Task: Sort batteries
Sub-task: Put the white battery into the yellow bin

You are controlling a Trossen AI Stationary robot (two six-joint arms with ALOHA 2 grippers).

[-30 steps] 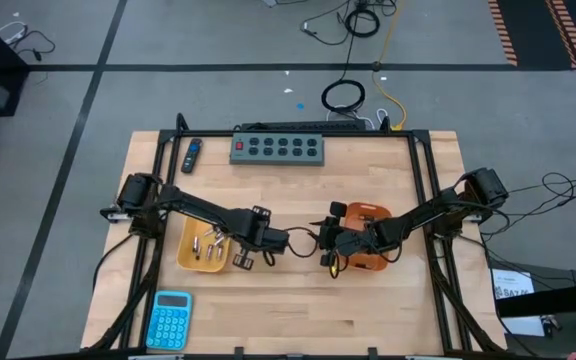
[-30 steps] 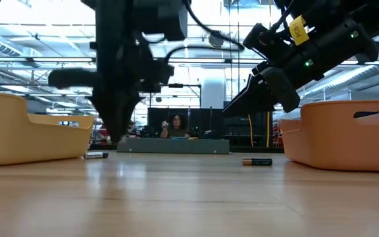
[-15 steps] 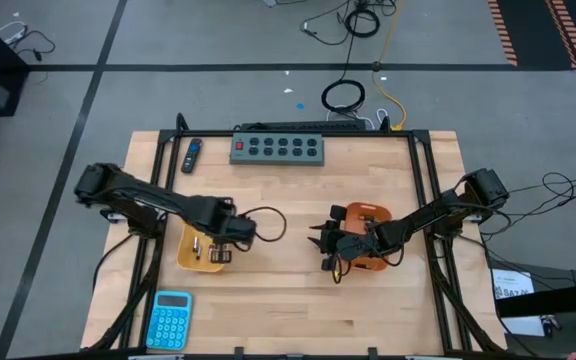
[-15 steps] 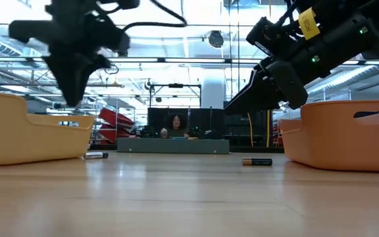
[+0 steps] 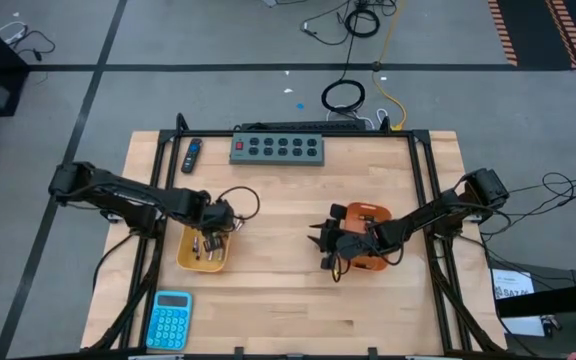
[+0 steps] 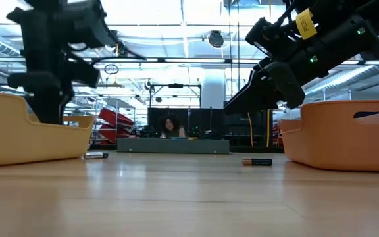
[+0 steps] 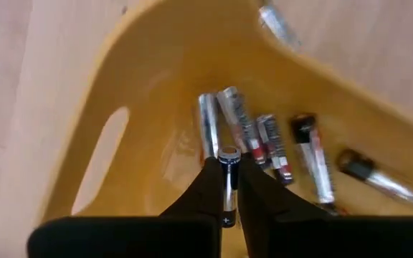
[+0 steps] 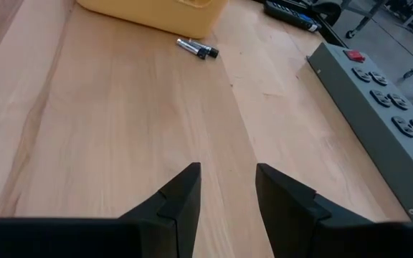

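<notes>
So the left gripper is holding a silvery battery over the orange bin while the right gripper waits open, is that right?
Not quite: the bin is yellow. The left wrist view shows the left gripper pinching a silvery cylindrical battery above the yellow plastic bin, where other batteries lie. The right gripper does wait open, beside the orange bin.

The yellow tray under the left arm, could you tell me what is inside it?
The yellow tray holds about five loose batteries; the left gripper grips another above them, hiding part of the floor.
</notes>
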